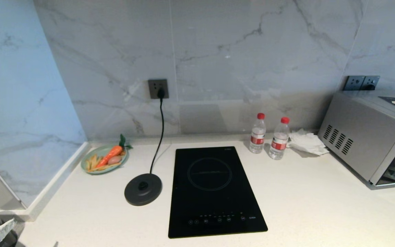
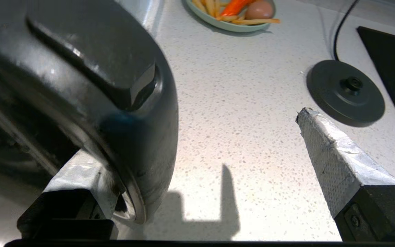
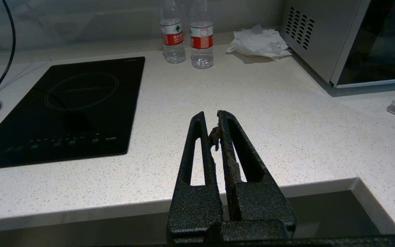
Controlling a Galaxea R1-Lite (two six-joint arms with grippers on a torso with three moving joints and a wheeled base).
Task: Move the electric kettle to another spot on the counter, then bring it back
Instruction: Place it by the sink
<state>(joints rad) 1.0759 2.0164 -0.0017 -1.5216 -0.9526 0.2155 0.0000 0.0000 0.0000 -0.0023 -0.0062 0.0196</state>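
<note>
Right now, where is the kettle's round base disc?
In the head view the base disc lies bare on the counter, just left of the induction hob and in front of the food plate.

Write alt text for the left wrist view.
The black electric kettle looms beside one taped finger of the open left gripper, over the speckled counter. Beyond lie the empty kettle base and a green plate of food.

Left gripper (image 2: 201,171): black finger bodies, tips wrapped in pale grey mesh-textured tape, frayed at the end; one screw visible on finger (image 2: 341,161). Right gripper (image 3: 211,132): matte black, rough-textured slotted fingers, worn inner pads.
</note>
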